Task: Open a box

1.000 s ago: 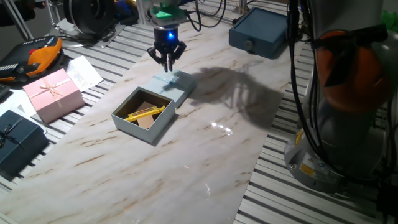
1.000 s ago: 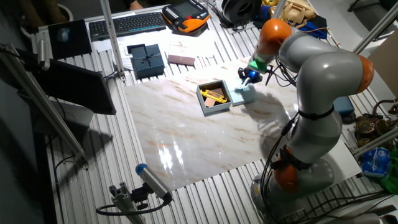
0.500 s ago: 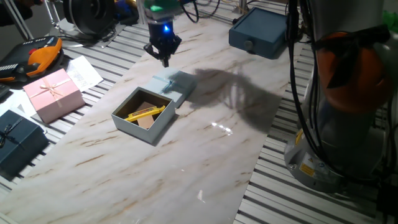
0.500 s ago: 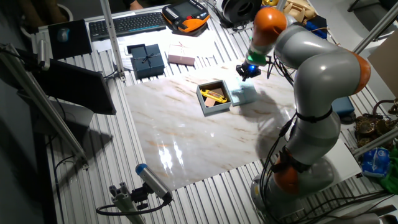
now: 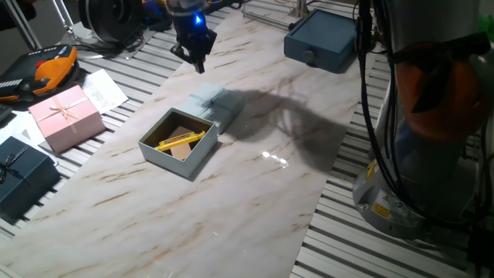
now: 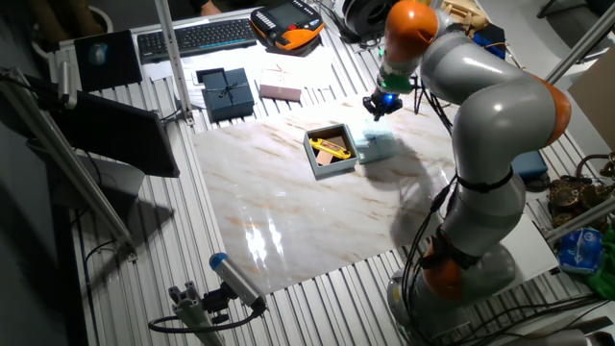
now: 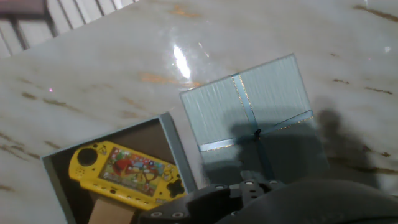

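The pale blue box (image 5: 179, 144) stands open on the marble tabletop, brown inside, with a yellow handheld game console (image 5: 180, 140) in it. Its lid (image 5: 213, 106) with a thin ribbon bow lies flat on the table against the box's far right side. My gripper (image 5: 198, 63) hangs in the air above and behind the lid, holds nothing, and its fingers look closed together. In the other fixed view the gripper (image 6: 378, 104) is above the lid (image 6: 377, 146) and the box (image 6: 330, 151). The hand view looks down on the lid (image 7: 255, 118) and the console (image 7: 127, 169).
A pink ribboned box (image 5: 65, 116) and a dark navy box (image 5: 23, 177) stand at the left, off the marble. A blue-grey case (image 5: 320, 38) sits at the back right. An orange-and-black pendant (image 5: 46, 69) and papers (image 5: 104, 91) lie at the far left. The arm's base (image 5: 428, 131) is on the right.
The gripper has risen from just above the lid and moved back and to the left, its fingers drawing together. The lid and the box have not moved.
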{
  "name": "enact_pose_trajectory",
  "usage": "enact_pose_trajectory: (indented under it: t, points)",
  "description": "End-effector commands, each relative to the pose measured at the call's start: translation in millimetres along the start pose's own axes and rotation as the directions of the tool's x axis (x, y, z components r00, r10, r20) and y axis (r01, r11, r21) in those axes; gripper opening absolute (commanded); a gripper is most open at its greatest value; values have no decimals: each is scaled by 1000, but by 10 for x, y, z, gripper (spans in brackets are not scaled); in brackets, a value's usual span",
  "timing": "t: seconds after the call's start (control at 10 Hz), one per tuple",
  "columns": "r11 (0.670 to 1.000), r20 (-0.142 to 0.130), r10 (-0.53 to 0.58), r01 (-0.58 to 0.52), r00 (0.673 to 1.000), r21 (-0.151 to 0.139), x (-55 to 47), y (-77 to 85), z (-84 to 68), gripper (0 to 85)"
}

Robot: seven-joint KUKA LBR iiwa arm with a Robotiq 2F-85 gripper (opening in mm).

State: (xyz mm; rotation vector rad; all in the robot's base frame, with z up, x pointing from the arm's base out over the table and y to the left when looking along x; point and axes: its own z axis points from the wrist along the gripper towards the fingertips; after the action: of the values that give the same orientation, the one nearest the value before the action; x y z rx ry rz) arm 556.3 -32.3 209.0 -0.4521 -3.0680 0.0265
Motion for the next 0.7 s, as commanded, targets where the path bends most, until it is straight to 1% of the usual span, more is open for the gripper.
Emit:
enact_pose_trajectory:
  t: [0.0, 0.1, 0.2, 0.3, 0.4, 0.5, 0.6]
  points:
    - [997, 21, -76, 76, 997, 16, 1, 4, -12, 0]
    - [991, 59, -127, 124, 990, 44, 1, 4, -12, 0]
    - [988, 77, -152, 148, 985, 51, 1, 4, -12, 0]
    - [986, 89, -162, 157, 983, 56, 1, 4, -12, 0]
    - [987, 95, -155, 150, 983, 57, 1, 4, -12, 0]
    - [989, 100, -147, 143, 984, 47, 1, 4, -12, 0]
    - [991, 93, -132, 130, 987, 28, 1, 4, -12, 0]
